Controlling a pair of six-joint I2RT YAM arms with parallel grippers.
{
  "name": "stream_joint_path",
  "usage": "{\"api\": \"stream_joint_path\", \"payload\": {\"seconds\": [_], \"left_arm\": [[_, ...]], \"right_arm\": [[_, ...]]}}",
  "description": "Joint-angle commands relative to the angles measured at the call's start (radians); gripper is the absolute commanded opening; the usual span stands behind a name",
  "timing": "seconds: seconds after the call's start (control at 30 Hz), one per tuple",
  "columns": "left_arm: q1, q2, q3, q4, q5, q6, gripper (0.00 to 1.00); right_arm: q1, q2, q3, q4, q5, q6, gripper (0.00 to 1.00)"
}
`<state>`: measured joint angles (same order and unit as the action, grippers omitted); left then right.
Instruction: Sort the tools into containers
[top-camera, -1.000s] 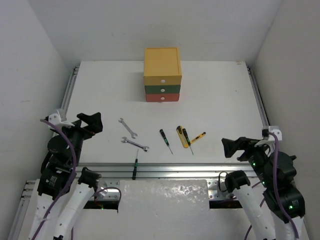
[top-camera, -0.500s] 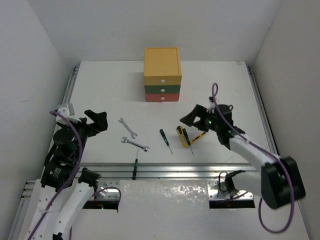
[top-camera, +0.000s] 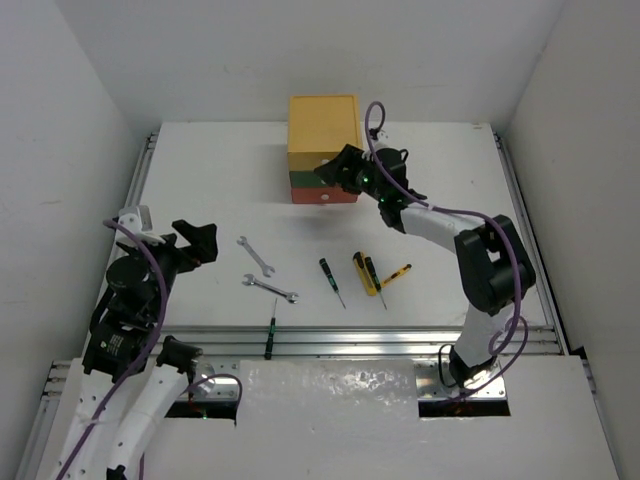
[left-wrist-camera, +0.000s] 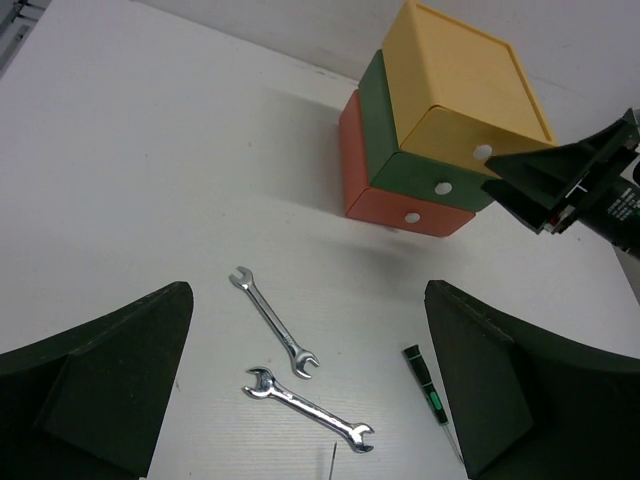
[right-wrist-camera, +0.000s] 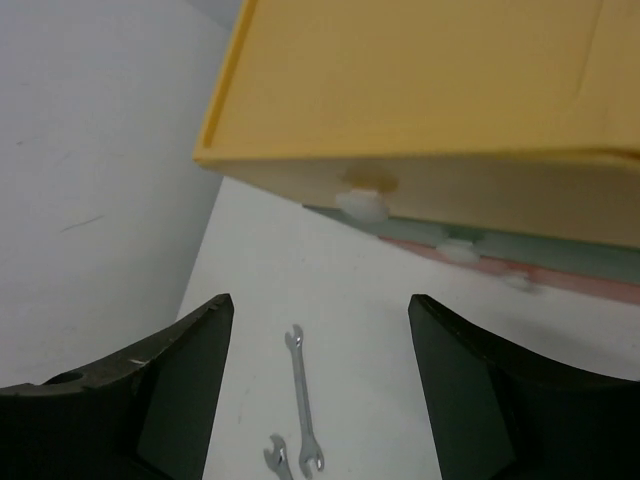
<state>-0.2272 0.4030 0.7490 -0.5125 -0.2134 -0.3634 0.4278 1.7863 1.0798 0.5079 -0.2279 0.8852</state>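
A second ago the right arm sat folded by its base. Half a second ago it reached over the yellow-handled tools. Now we see it stretched far up the worktop (top-camera: 200, 170), with the right fingers (top-camera: 333, 168) just in front of the chest (top-camera: 322, 125). They stand apart with nothing between them, and the white knob (right-wrist-camera: 362, 201) of the yellow drawer (right-wrist-camera: 450, 190) lies just ahead of the gap, ungripped. The left fingers (top-camera: 203, 245) have barely shifted and hang spread wide and empty over the left side.

No tool has moved. The chest stands at the far middle, with the yellow drawer on top, the green drawer (left-wrist-camera: 400, 170) below it and the red drawer (left-wrist-camera: 380, 205) lowest, all closed. Nearer us lie the upper wrench (top-camera: 256, 255) and the lower wrench (top-camera: 270, 288), both flat and silver. To their right are the left screwdriver (top-camera: 332, 282), the yellow-and-black tool (top-camera: 364, 273), the right screwdriver (top-camera: 375, 281) and the smaller yellow tool (top-camera: 396, 275). A third screwdriver (top-camera: 270, 335) rests partly on the metal rail (top-camera: 400, 335).
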Motion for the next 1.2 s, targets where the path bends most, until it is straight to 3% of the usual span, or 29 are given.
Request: {"api": "stream_joint_path", "payload": {"seconds": [0.0, 0.13, 0.23, 0.93, 1.03, 1.17], "left_arm": [[0.014, -0.024, 0.001, 0.045, -0.003, 0.014, 1.0], [0.015, -0.05, -0.002, 0.048, -0.009, 0.014, 1.0], [0.022, -0.059, -0.002, 0.049, -0.009, 0.015, 1.0], [0.031, -0.086, -0.005, 0.048, -0.009, 0.011, 1.0], [0.031, -0.082, -0.005, 0.048, -0.007, 0.011, 1.0], [0.031, -0.087, -0.005, 0.048, -0.009, 0.011, 1.0]], "right_arm": [[0.015, 0.053, 0.107, -0.014, 0.122, 0.014, 0.71], [0.029, 0.091, 0.131, -0.039, 0.191, 0.017, 0.67], [0.032, 0.108, 0.149, -0.022, 0.182, 0.017, 0.57], [0.055, 0.084, 0.198, -0.077, 0.272, 0.078, 0.54], [0.057, 0.1, 0.233, -0.12, 0.279, 0.086, 0.52], [0.055, 0.104, 0.252, -0.132, 0.282, 0.096, 0.42]]}}
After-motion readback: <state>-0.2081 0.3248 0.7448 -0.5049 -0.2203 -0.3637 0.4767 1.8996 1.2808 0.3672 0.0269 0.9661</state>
